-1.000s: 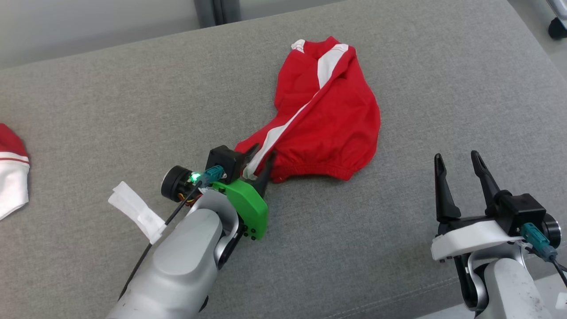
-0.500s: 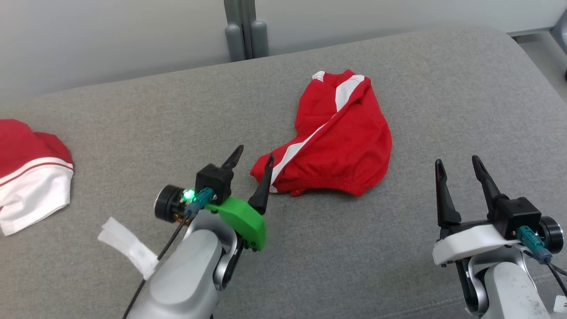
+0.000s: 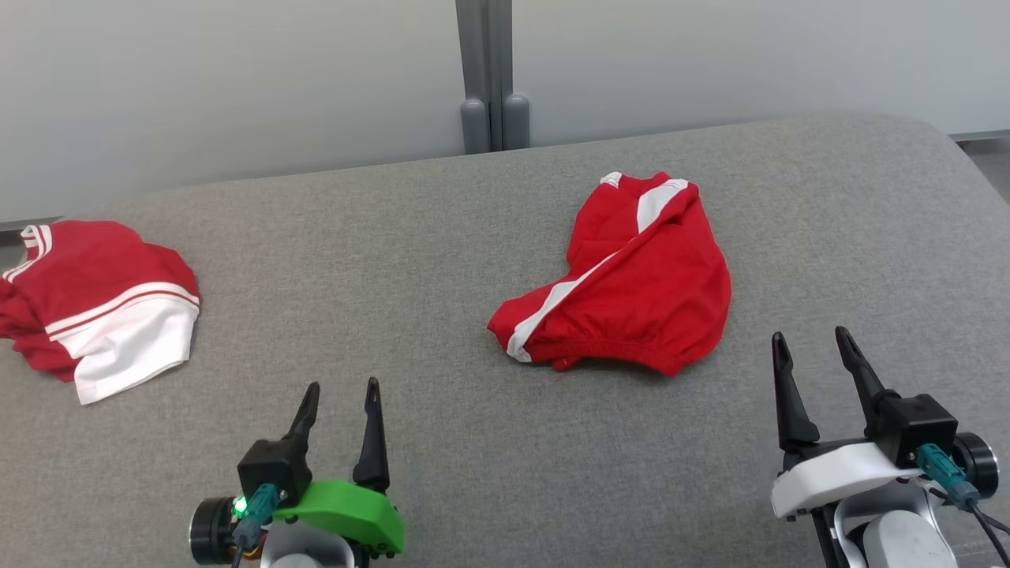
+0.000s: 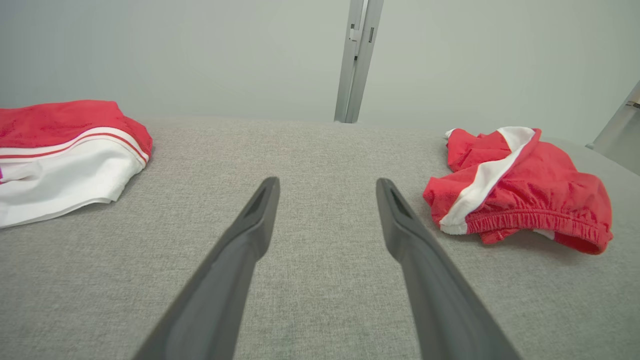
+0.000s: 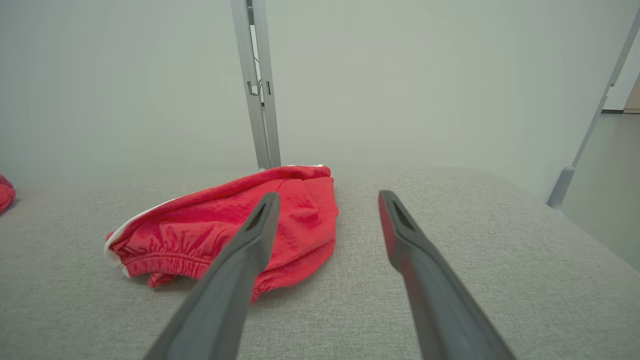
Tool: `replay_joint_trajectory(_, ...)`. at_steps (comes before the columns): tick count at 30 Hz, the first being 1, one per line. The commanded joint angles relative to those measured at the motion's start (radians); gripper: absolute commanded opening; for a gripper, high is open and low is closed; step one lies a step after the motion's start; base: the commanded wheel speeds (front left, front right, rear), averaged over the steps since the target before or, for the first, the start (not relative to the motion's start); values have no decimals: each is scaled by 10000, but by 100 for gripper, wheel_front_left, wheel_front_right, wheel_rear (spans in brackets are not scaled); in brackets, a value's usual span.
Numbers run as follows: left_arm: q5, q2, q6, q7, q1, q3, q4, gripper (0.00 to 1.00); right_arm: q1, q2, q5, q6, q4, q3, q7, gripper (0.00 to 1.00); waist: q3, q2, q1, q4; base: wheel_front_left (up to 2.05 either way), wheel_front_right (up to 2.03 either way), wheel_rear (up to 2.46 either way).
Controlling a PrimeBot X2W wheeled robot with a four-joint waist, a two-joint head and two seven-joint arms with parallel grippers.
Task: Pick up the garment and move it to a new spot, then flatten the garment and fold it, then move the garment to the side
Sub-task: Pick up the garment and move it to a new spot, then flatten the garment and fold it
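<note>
A grey fabric-covered surface (image 3: 394,260) stretched across the head view, with a pale wall behind it and a grey upright post (image 3: 489,71) at its far edge. The garment (image 3: 639,292), a pair of red shorts with a white side stripe and a gathered elastic waistband, lay crumpled in a loose heap on the right half of the surface. Its waistband faced the robot, and it lay free of both grippers.

The left gripper (image 3: 342,385), on a green mount, sat at the lower left of the head view. Its two dark fingers were spread apart with only bare cloth between them. It was well apart from the garment, which lay ahead and to its right. In the left wrist view the fingers pointed over plain grey fabric, with the garment off to the right.

The right gripper (image 3: 810,335), on a white mount, sat at the lower right. Its fingers were likewise spread and empty, near the garment's right-hand edge but clear of it. In the right wrist view the garment lay ahead and to the left, partly behind the left-hand finger.

A second piece of clothing (image 3: 102,308), red with white bands, lay at the far left of the surface, well apart from the shorts.
</note>
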Motion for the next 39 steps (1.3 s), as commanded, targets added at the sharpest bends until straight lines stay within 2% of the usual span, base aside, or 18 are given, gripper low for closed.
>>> replay_joint_trajectory(1,65,-32,24,-4,290,165,-105,100,164,-27,92,-7,4,43,-5,100,-69,-1,1,75,0,0,0)
replay_joint_trajectory(7,453,-163,-73,-5,1050,851,-551,100,350,-27,511,-7,116,393,-7,100,-120,-1,1,34,0,0,0)
replay_joint_trajectory(15,729,-240,-208,-5,1416,1116,-749,100,363,-27,628,-7,188,569,-7,100,-131,-1,1,28,0,0,0)
replay_joint_trajectory(39,661,-253,-151,-6,1105,880,-633,100,-1,-28,141,-7,419,206,-7,100,146,-1,1,250,0,0,0)
